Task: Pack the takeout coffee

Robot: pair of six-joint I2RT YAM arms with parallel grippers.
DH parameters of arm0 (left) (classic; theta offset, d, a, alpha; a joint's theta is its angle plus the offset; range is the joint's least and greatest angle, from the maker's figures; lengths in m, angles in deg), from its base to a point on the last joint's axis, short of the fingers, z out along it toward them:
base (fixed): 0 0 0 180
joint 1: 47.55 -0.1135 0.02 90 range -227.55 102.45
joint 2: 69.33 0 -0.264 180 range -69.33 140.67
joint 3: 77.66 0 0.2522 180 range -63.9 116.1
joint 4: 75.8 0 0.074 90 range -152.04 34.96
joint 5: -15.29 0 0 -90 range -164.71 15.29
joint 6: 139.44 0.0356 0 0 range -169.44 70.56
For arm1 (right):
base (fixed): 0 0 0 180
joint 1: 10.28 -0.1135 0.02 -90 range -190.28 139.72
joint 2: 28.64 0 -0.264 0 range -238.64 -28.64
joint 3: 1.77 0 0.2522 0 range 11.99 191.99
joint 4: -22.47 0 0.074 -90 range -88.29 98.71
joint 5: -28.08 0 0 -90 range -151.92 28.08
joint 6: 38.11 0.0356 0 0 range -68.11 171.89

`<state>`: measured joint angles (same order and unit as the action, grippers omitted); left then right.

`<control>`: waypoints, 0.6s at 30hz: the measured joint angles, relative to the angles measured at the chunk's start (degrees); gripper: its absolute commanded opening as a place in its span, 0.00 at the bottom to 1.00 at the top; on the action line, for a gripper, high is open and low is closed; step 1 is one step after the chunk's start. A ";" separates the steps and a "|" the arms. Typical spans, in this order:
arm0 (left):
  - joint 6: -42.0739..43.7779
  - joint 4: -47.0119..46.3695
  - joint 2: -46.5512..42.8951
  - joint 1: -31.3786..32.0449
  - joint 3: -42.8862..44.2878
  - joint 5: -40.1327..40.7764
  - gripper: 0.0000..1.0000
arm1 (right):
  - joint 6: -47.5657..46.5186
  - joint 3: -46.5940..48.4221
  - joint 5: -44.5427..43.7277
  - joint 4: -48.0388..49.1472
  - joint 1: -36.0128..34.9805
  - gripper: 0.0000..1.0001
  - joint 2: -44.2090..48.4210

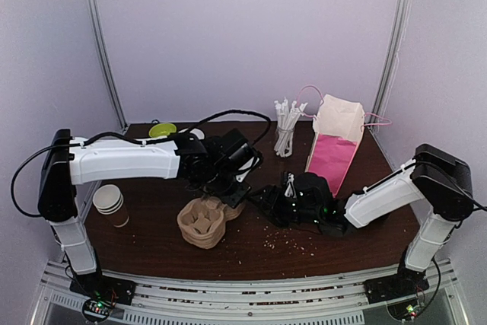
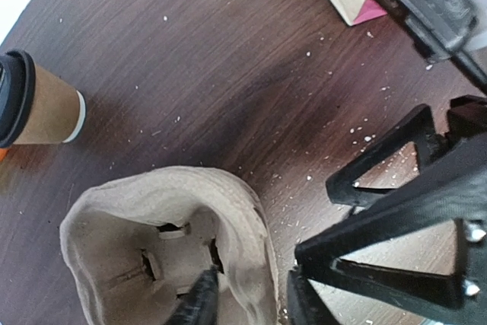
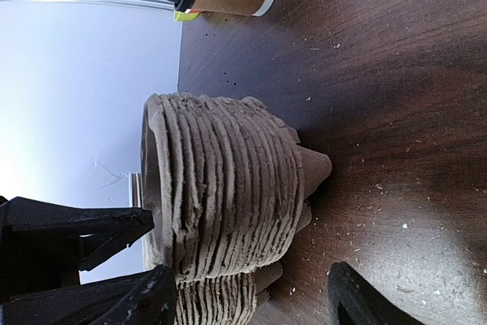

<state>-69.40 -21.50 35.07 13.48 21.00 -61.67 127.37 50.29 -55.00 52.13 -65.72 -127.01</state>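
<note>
Left wrist view: takeout coffee [image 2: 42,108] stands upright on the table [image 2: 228,74], well apart from the left gripper [image 2: 249,302], up-left in view, lid end farthest. Left jaws straddle the carrier stack [image 2: 152,211] rim; pinching or not, cannot tell. Right gripper [image 3: 255,302] is spread wide beside the stack. Left arm judged nearer.

arms [image 1: 122,159]: 2 | shells: white | joints: black | cables: black

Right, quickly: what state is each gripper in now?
Left gripper: fingers straddle the wall of the pulp cup-carrier stack; clamped or not cannot be told.
Right gripper: open, fingers beside that stack, holding nothing.
</note>
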 measured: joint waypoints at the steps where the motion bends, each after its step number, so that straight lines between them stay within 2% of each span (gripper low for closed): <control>1: -0.02 0.04 0.22 -0.04 0.02 0.04 0.28 | 0.00 0.00 0.02 -0.04 0.00 0.70 0.00; 5: 0.00 0.09 1.46 -0.37 0.04 -0.02 0.23 | 0.00 -0.31 0.00 0.52 0.22 0.70 0.04; 10: 0.09 -0.11 2.05 -0.46 0.22 -0.22 0.11 | 0.00 -2.38 0.00 0.90 0.35 0.70 0.28; 18: 0.20 0.31 2.05 -0.61 0.66 -0.37 0.07 | 0.79 -2.89 0.04 2.10 0.74 0.75 0.26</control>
<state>-69.21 -21.20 37.13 12.87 21.66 -62.04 128.16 47.41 -54.96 54.23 -64.98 -126.75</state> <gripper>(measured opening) 0.148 0.721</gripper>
